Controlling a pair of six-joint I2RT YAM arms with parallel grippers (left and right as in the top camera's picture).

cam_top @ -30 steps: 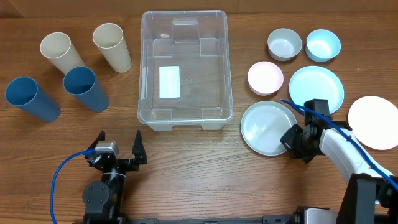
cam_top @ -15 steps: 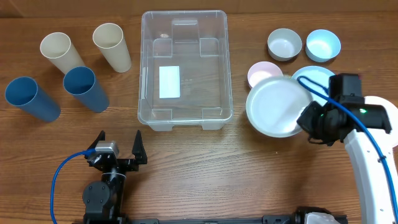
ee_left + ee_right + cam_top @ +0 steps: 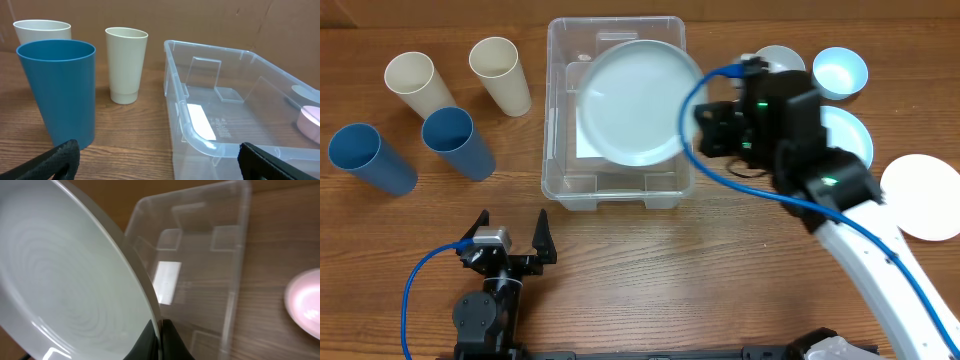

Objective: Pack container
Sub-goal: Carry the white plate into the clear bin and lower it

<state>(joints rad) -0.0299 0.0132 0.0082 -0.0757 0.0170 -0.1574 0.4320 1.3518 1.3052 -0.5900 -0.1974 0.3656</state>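
Observation:
The clear container (image 3: 560, 160) stands at the table's middle with a white label on its bottom; it also shows in the left wrist view (image 3: 200, 135) and the right wrist view (image 3: 235, 255). My right gripper (image 3: 698, 128) is shut on the rim of a pale green plate (image 3: 630, 100) and holds it tilted above the container. In the right wrist view the fingers (image 3: 159, 335) pinch the plate's (image 3: 65, 290) edge. My left gripper (image 3: 512, 240) is open and empty near the table's front edge, left of the container.
Two cream cups (image 3: 412, 84) (image 3: 498, 72) and two blue cups (image 3: 365, 158) (image 3: 456, 142) stand at the left. At the right are a blue bowl (image 3: 840, 72), a partly hidden grey bowl (image 3: 782, 56), a light blue plate (image 3: 855, 132) and a white plate (image 3: 922, 196).
My right arm lifted the pale green plate off the table and carried it left, from the right side to above the container. The left arm has not moved.

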